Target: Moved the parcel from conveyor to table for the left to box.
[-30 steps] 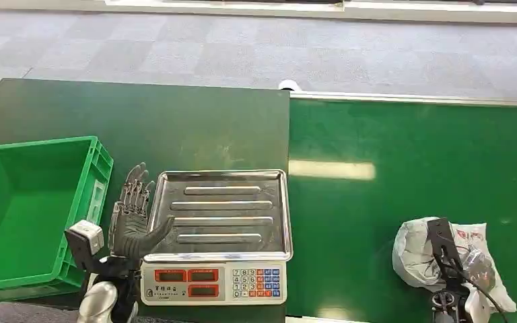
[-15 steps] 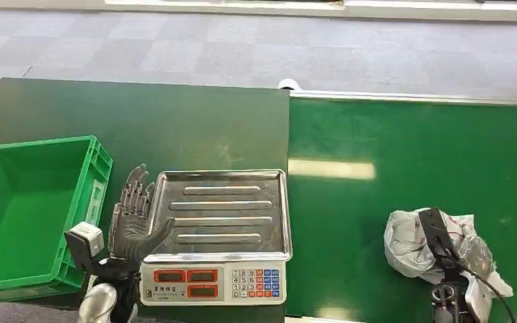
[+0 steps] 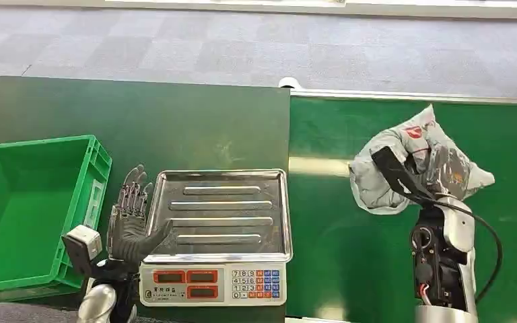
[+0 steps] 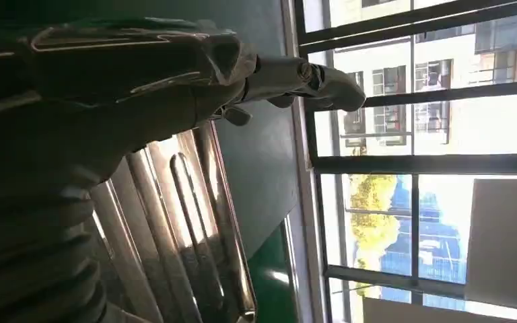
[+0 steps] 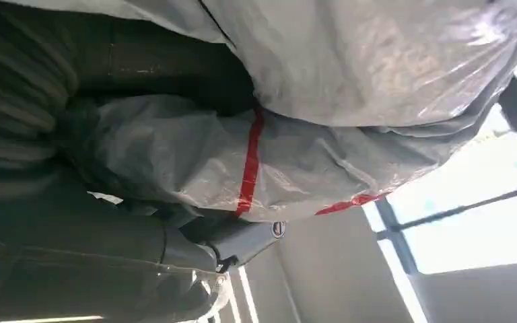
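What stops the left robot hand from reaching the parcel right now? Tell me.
Probably can't reach it yet. The parcel is held up over the conveyor by the right robot hand, while the left robot hand waits open beside the scale tray, which lies between them.

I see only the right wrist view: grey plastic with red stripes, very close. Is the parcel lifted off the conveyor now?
Observer: Yes. In the head view the right hand holds the grey parcel up, above the green conveyor belt.
Operator: What stands on the table where it should go?
Observer: A weighing scale with a bare steel tray, beside the belt's edge.
Operator: And the box, where is it?
Observer: A green crate sits at the table's far left, nothing visible inside.
Operator: Is the left hand busy?
Observer: No. The left hand is raised with fingers apart between crate and scale, holding nothing.
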